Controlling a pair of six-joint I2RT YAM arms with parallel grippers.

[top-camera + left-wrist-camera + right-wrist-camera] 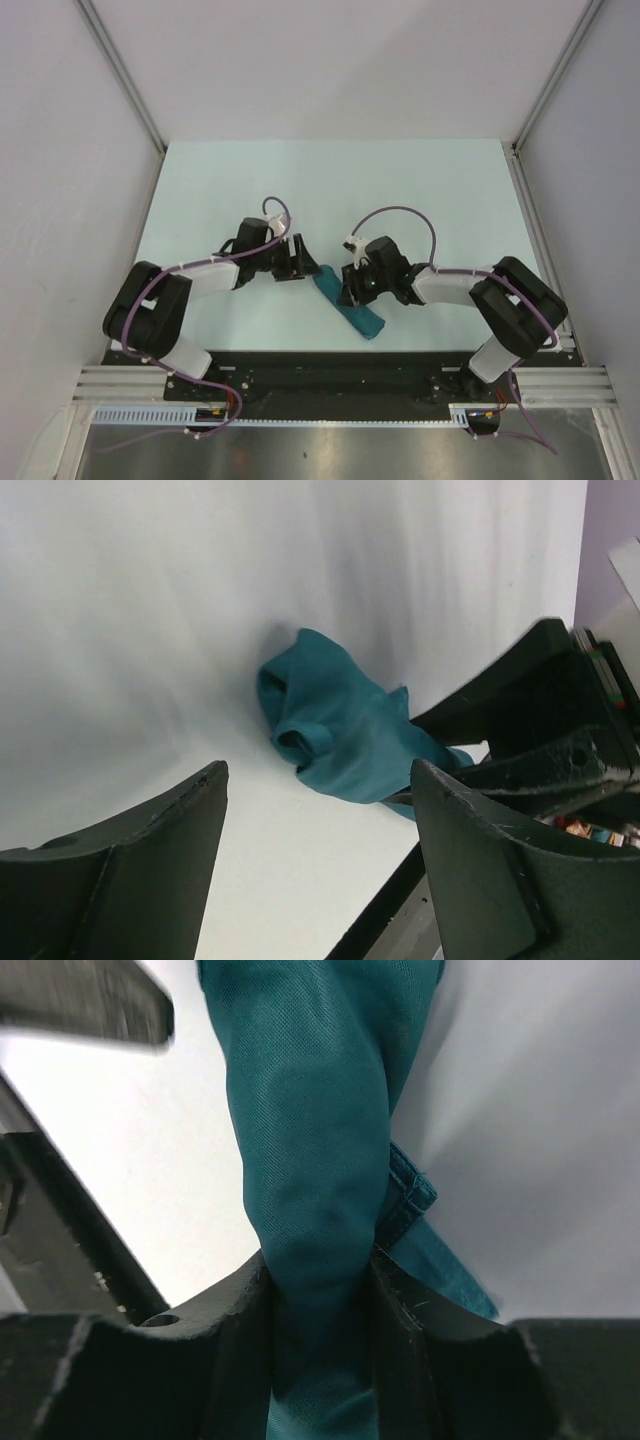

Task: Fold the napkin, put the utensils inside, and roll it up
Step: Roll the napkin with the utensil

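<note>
The dark teal napkin [366, 321] lies as a tight roll, slanting from centre toward the table's near edge. The utensils are hidden in every view. My right gripper [349, 287] is shut on the roll's middle; in the right wrist view the cloth [310, 1140] fills the gap between the jaws [320, 1260]. My left gripper [301, 262] stands open just off the roll's far-left end, nothing between its fingers [318, 770]. The left wrist view shows the roll's bunched end [345, 730] ahead of it, with the right gripper's black fingers [540, 710] behind.
The pale table [200, 200] is bounded by white walls at the back and sides. A black base rail [330, 365] runs along the near edge, close to the roll's lower end. The two grippers stand close together.
</note>
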